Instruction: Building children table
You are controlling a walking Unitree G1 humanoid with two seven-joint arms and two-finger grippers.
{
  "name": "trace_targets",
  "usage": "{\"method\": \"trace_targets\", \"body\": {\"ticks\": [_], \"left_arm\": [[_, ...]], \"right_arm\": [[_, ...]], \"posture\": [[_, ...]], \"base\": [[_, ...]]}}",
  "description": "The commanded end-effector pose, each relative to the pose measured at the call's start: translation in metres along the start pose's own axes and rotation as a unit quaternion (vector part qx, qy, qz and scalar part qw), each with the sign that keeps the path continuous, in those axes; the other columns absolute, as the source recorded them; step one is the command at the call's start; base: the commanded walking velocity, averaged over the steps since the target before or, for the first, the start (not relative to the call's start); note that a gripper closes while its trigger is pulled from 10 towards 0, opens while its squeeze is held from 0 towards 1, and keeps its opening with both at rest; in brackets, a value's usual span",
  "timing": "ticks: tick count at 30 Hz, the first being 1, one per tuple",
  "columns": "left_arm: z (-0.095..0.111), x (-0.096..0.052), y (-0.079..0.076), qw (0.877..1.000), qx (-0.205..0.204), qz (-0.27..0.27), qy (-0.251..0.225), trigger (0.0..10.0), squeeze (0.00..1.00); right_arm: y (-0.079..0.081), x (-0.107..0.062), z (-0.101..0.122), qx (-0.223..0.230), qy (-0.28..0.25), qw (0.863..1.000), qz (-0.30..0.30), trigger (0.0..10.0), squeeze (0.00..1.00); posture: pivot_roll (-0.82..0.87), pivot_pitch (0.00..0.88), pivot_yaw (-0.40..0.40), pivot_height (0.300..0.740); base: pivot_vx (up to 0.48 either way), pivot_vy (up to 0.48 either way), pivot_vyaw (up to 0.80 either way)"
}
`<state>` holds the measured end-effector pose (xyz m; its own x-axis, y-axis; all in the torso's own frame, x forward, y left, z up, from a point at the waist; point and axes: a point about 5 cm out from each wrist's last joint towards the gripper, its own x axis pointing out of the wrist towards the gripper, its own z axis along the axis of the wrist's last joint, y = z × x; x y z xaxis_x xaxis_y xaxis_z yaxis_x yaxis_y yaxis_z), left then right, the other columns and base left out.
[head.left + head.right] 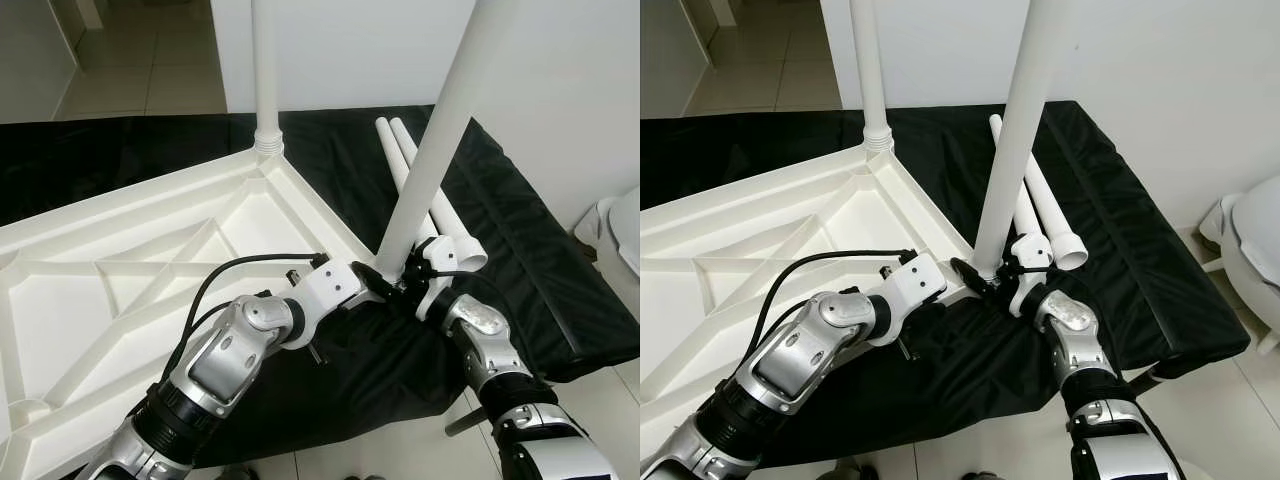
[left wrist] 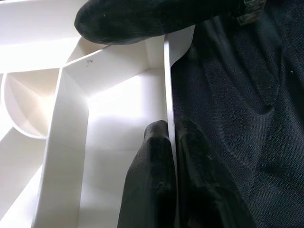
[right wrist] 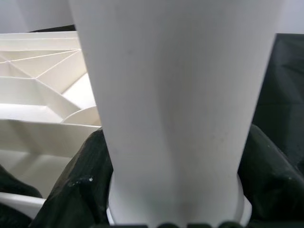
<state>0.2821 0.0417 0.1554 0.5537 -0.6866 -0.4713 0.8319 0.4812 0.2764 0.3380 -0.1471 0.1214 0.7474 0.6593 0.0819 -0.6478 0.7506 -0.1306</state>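
Two grippers meet at the near right corner of the upside-down white plastic ribbed tabletop (image 1: 150, 260), which lies on a black fabric sheet (image 1: 520, 250). Right gripper (image 1: 1002, 272) is clamped round the bottom of a white plastic tube leg (image 1: 440, 140); black fingers (image 3: 78, 190) sit on either side of it. That leg stands tilted at the corner; whether it's seated in its socket is hard to tell. Left gripper (image 1: 378, 284) pinches the tabletop's thin side rim, fingers (image 2: 152, 180) closed either side of the wall. Another white leg (image 1: 265, 70) stands upright in the far corner socket. Two spare white tube legs (image 1: 1040, 205) lie side by side on the sheet just behind the tilted leg. White wall (image 1: 560, 90) behind, tiled floor (image 1: 150, 60) far left.
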Motion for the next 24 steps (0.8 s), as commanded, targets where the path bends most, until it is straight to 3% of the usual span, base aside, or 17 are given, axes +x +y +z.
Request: {"method": "trace_targets", "body": {"ticks": [1,6,11,14,17,19,24], "left_arm": [[0.017,-0.004,0.002,0.999,0.023,0.007,-0.040,10.0,0.00],[0.016,-0.005,0.002,0.999,0.022,0.007,-0.040,10.0,0.00],[0.016,-0.005,0.002,0.999,0.022,0.008,-0.040,10.0,0.00],[0.016,-0.005,0.002,0.999,0.021,0.006,-0.040,10.0,0.00],[0.017,-0.004,0.001,0.999,0.021,0.005,-0.040,10.0,0.00],[0.017,-0.004,0.002,0.999,0.020,0.006,-0.042,10.0,0.00],[0.018,-0.004,0.002,0.999,0.021,0.005,-0.043,10.0,0.00]], "right_arm": [[0.005,-0.004,-0.020,0.049,0.038,0.991,-0.116,0.0,0.00],[0.014,0.003,-0.019,0.051,0.036,0.977,-0.202,0.0,0.00],[0.017,0.004,-0.019,0.051,0.032,0.976,-0.209,0.0,0.00],[0.038,0.013,-0.019,0.051,0.030,0.965,-0.256,0.0,0.00],[0.043,0.015,-0.018,0.047,0.031,0.959,-0.277,0.0,0.00],[0.053,0.021,-0.016,0.046,0.031,0.961,-0.271,0.0,0.00],[0.054,0.021,-0.016,0.046,0.035,0.961,-0.270,0.0,0.00]], "posture": [[-0.02,0.111,-0.009,0.740],[-0.02,0.115,-0.007,0.740],[-0.02,0.115,-0.007,0.740],[-0.02,0.119,-0.007,0.740],[-0.02,0.120,-0.008,0.740],[-0.02,0.119,-0.006,0.740],[-0.02,0.119,-0.007,0.740]], "base": [[0.000,0.000,0.00],[0.000,0.000,0.00],[0.000,0.000,0.00],[0.000,0.000,0.00],[0.000,0.000,0.00],[0.000,0.000,0.00],[0.000,0.000,0.00]]}}
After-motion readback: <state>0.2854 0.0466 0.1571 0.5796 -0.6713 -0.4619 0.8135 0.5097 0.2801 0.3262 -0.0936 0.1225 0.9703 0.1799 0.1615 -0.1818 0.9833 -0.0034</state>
